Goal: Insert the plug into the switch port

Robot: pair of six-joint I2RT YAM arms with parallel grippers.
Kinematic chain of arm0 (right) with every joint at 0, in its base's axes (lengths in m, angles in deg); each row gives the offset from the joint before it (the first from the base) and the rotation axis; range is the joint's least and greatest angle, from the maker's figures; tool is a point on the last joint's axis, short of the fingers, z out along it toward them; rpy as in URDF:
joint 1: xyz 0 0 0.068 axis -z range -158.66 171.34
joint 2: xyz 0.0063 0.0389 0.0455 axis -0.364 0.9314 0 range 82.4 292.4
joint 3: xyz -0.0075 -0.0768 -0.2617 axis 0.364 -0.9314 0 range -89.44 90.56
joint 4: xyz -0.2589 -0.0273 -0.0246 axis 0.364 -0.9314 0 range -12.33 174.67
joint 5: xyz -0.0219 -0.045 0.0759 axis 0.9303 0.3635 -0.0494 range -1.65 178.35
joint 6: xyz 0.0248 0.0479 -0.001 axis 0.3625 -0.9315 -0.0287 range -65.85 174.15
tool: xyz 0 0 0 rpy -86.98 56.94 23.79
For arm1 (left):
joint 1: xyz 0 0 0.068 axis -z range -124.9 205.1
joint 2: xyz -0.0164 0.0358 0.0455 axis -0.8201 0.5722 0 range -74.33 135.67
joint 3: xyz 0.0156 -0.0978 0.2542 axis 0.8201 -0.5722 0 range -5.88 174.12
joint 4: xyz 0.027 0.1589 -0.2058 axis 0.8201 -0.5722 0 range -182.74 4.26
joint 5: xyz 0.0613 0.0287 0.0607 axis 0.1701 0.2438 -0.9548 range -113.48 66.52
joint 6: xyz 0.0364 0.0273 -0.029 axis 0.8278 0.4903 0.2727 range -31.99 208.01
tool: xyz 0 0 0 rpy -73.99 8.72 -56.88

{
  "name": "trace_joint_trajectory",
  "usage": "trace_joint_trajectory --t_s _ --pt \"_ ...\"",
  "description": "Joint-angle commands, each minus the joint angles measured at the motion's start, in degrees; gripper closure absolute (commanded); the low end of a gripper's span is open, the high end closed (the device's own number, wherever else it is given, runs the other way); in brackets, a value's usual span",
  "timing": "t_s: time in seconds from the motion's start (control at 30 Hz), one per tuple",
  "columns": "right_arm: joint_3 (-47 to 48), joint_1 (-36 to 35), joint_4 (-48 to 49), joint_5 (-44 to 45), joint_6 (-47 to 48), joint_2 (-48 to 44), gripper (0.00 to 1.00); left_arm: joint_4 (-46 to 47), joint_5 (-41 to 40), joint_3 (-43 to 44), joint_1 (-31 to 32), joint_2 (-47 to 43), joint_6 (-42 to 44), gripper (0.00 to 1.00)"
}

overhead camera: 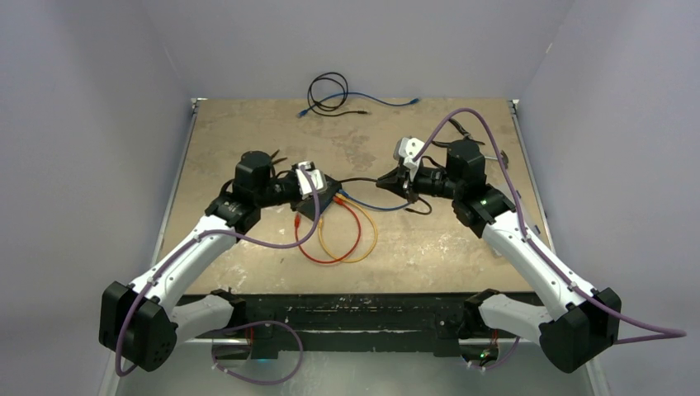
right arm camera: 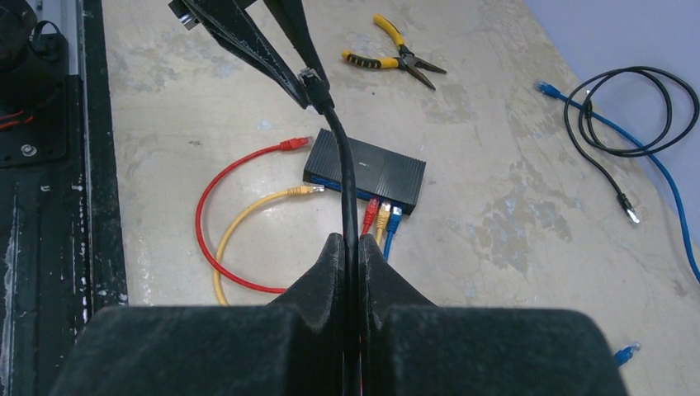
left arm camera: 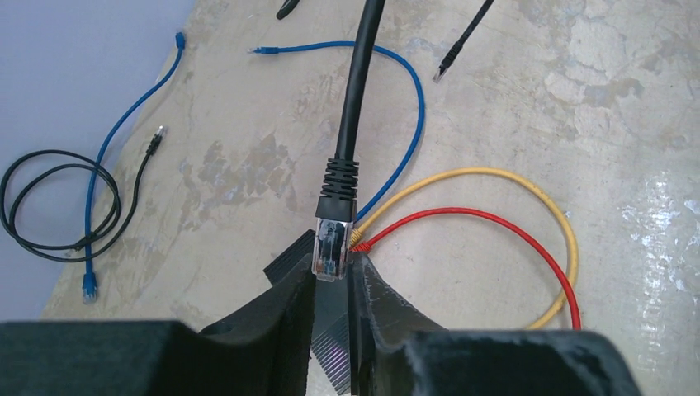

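Plug (left arm camera: 332, 243) was not yet in the switch (right arm camera: 365, 172). The left gripper (left arm camera: 332, 269) had its jaws clamped on the clear plug and held it in the air well above the switch. The right gripper (right arm camera: 351, 247) had its jaws squeezed tight on the black cable (left arm camera: 357, 82), a bit farther along.

In the right wrist view the switch lay flat on the table (overhead camera: 248, 132) at 12 o'clock from that gripper. Its sockets faced 6 o'clock. A red plug (right arm camera: 371, 216), a yellow plug (right arm camera: 383, 216) and a blue plug (right arm camera: 394, 216) sat in three sockets there.

The grabbing part looked done. Lining the plug up with a free socket and pushing it in were left.
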Motion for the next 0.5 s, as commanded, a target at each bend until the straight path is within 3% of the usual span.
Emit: trace_joint_trajectory --t_s 0.0,0.1,0.17,0.33,0.47 --pt "1.9 0.1 1.0 -2.6 -0.6 -0.7 1.00 -1.4 3.0 1.9 -0.4 0.2 2.2 0.87" --pt "2.3 0.1 1.0 -2.1 -0.8 -0.1 1.00 -2.0 3.8 2.1 -0.4 0.2 2.5 0.99" --pt "2.9 0.1 0.6 -1.8 -0.6 0.3 1.00 -2.5 4.1 2.4 -0.4 0.4 2.5 1.00" --pt "4.4 0.1 -0.1 -2.5 -0.3 1.6 0.64 -5.2 5.3 4.3 -0.4 1.8 3.5 1.00" --pt "7.0 -0.2 -2.2 -5.3 1.1 4.3 0.51 -6.8 7.7 5.8 -0.4 3.5 3.4 1.00"
